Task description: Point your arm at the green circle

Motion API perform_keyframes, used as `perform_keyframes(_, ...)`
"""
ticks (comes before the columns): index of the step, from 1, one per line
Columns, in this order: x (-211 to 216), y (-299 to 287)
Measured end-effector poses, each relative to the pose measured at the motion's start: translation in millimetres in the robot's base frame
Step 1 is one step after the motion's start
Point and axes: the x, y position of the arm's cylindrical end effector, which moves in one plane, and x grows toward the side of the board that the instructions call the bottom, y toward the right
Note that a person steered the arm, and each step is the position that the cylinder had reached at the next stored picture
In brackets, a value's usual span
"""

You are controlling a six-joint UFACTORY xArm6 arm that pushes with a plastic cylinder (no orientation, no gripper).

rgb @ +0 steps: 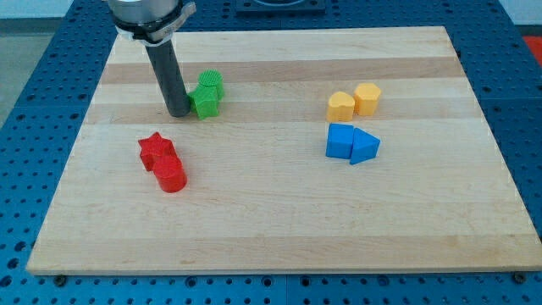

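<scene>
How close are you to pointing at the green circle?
Nearly there. Done: my tip has reached the green pair and sits at the view's left of the green star, about touching it. In hand: closing on the green circle, just behind the star. Left: nudging toward the view's top so I point at the circle itself.

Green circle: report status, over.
My tip down at the green pair's left edge. Green circle behind the green star, view's top side. Star between tip and circle.
</scene>
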Motion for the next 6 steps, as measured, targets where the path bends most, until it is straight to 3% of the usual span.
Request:
perform_keyframes(2,-6,-28)
perform_keyframes(4,-69,-35)
perform_keyframes(6,-98,52)
